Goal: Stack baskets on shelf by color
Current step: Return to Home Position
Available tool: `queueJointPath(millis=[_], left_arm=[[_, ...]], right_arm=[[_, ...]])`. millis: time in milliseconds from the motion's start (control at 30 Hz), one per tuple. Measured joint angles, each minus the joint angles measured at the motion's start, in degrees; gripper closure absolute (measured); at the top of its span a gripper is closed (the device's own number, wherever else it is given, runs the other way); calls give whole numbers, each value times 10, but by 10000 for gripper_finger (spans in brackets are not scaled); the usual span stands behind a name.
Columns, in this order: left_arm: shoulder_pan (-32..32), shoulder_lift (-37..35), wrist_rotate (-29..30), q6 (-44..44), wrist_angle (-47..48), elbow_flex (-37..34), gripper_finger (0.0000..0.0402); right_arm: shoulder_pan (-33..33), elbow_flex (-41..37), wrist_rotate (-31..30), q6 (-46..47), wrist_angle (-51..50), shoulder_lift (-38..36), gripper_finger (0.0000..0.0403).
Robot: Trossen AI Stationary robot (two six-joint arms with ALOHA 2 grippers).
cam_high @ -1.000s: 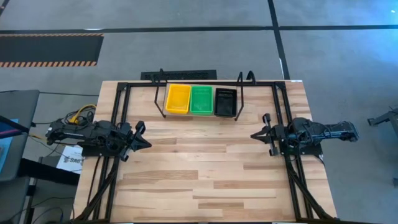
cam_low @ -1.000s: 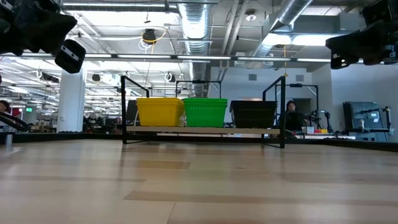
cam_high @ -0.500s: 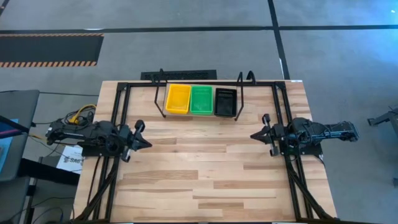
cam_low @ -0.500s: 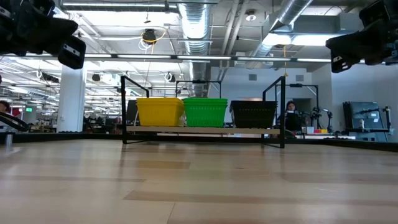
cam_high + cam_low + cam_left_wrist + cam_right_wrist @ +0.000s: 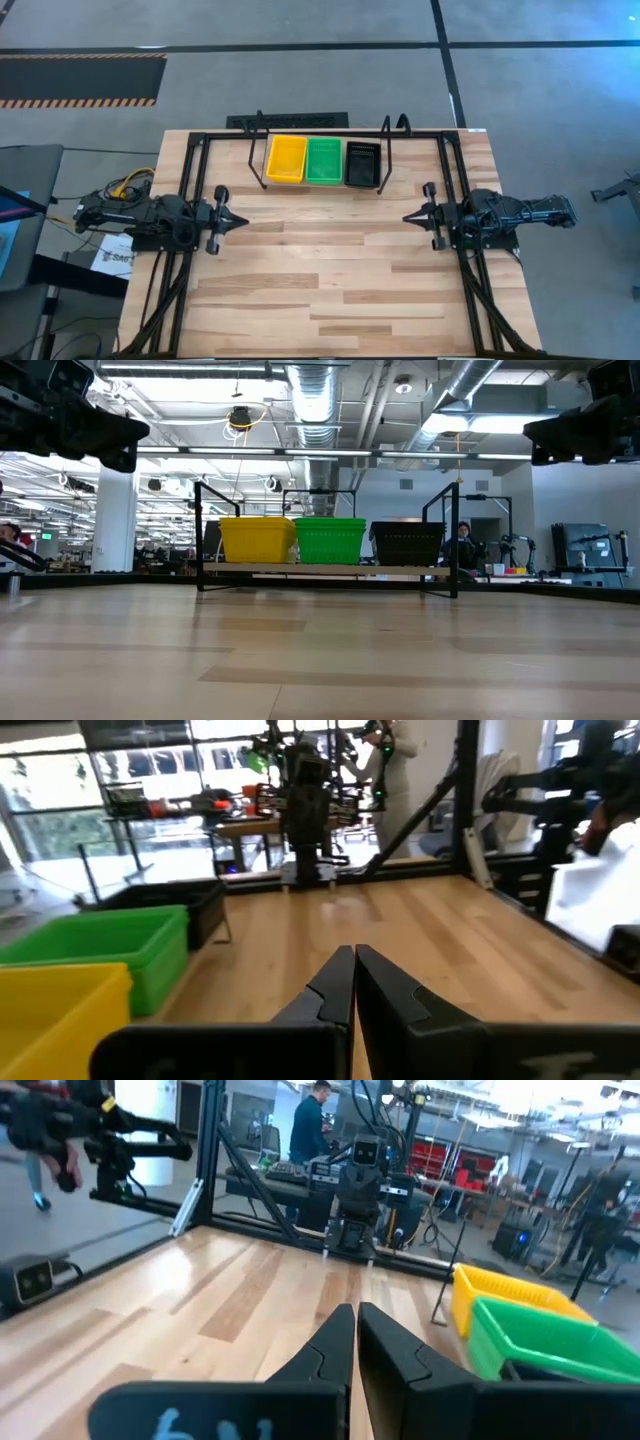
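Note:
Three baskets stand side by side on the low black shelf [image 5: 384, 160] at the table's far middle: yellow [image 5: 286, 159] on the left, green [image 5: 323, 160] in the middle, black [image 5: 362, 164] on the right. In the low view they rest by their bottoms on the shelf's board [image 5: 325, 569]. My left gripper [image 5: 241, 221] hovers shut over the table's left side, pointing right. My right gripper [image 5: 407, 217] hovers slightly open over the right side, pointing left. Both are nearer than the shelf and well apart from it. The left wrist view shows its pair of fingertips [image 5: 353, 953] [image 5: 355, 1311] closed together.
A large black tube frame [image 5: 193, 150] edges the wooden table. Bare tabletop [image 5: 320, 270] lies between the two arms and on the near side of the shelf. Cables and equipment [image 5: 120, 185] sit off the left edge. A person [image 5: 462, 545] shows in the room beyond.
My left gripper has rolled about its own long axis and come level, staying shut and in about the same place over the table's left side. The baskets and the shelf have not moved.

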State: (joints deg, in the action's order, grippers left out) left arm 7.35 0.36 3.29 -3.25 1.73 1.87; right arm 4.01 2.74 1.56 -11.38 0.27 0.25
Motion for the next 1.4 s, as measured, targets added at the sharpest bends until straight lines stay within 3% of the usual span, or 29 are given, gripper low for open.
queueJointPath(millis=[533, 1400], left_arm=[[0, 0, 6, -77, 0, 0, 401], [0, 0, 6, -62, 0, 0, 401]], right_arm=[[0, 3, -4, -26, -52, 0, 362], [0, 2, -2, -26, -54, 0, 362]])
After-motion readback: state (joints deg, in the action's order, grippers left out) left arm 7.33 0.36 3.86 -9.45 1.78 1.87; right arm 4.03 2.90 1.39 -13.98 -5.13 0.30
